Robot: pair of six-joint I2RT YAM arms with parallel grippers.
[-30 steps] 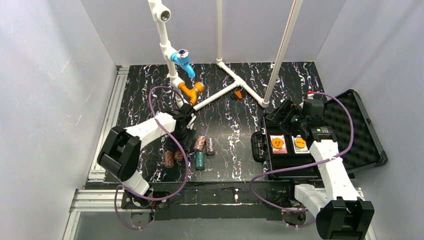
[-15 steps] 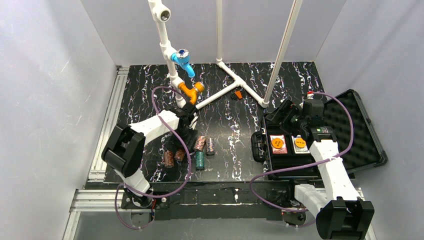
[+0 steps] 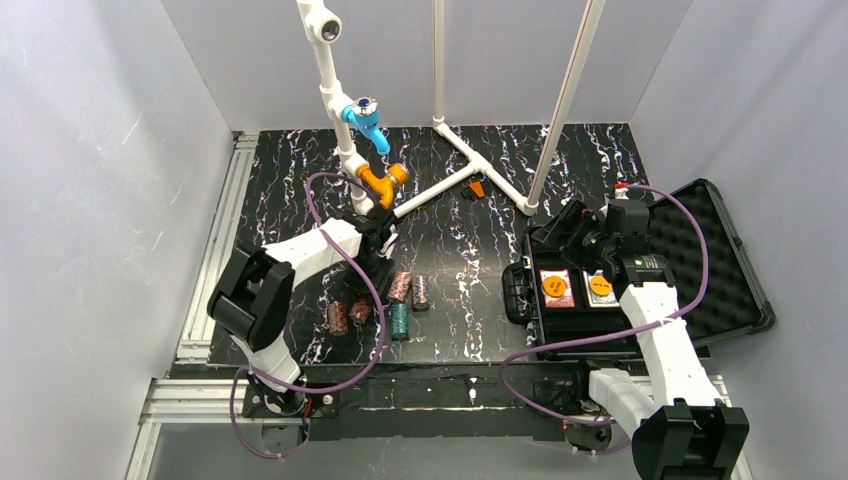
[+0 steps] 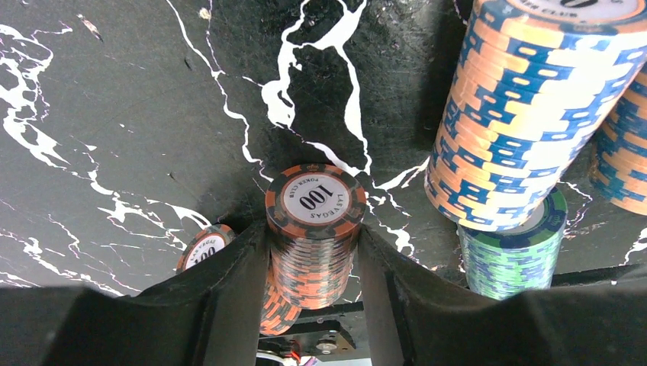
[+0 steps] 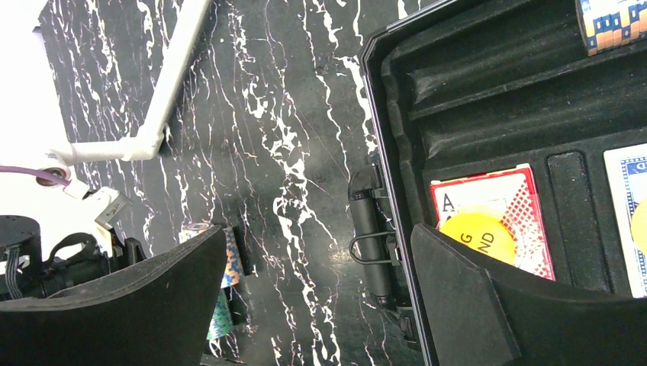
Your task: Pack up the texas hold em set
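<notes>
Black marbled worktop (image 3: 480,240) between white walls (image 3: 100,150). Five chip stacks (image 3: 401,320) sit on its left part; the left hand (image 4: 313,232) clasps one red stack (image 4: 314,200) between both fingers. The right hand (image 5: 317,244) gapes wide above the edge of the open case (image 3: 700,260), which holds two card decks (image 3: 556,288) and a sixth stack (image 5: 614,23).

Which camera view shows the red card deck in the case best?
The right wrist view: the red card deck is close, its printed pattern clear. Top external shows the deck small; left wrist misses it.
</notes>
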